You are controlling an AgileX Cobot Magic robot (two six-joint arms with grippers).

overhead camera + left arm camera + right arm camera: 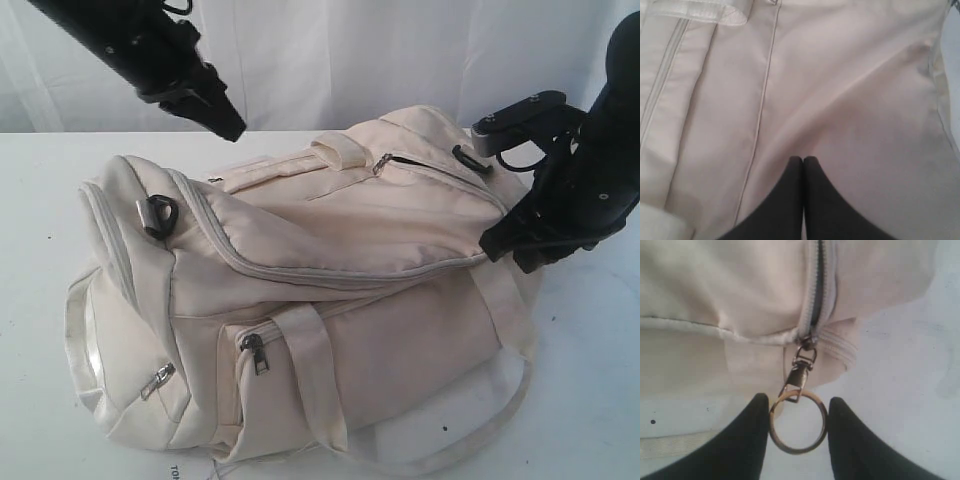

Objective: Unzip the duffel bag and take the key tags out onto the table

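right pincer [798,400]: about half open, fingertips closed onto the ring [798,450], one on each side, both touching it
left pincer [803,160]: fully closed, holds nothing, hangs clear above the bag's top panel
duffel bag [330,300]: on its side on the table [60,170]; one end is just beyond my right fingertips and the top is under my left pincer
zip [816,300]: runs straight away from my right fingertips and looks parted along what I can see
clasp [799,371]: small metal clip between the zip slider and the ring, just ahead of my right tips
key tags: not in view, I guess inside the bag, can't tell which pocket
step: I judge I'm on the unzip and nothing is out yet
bag handling: soft, floppy fabric, creases and sags; probably light, so it will likely drag along the table when I pull
ring handling: hard, thin, smooth metal, and round, so it may twist or slip out from between my tips
where to hold: on the ring as I have it, or lower on the clasp for less swing
second hold: my left pincer could press or pinch fabric beside the zip to anchor the bag
pull direction: along the zip line, away from the end seam, low to the fabric
risk: a sideways tug snags the fabric in the teeth
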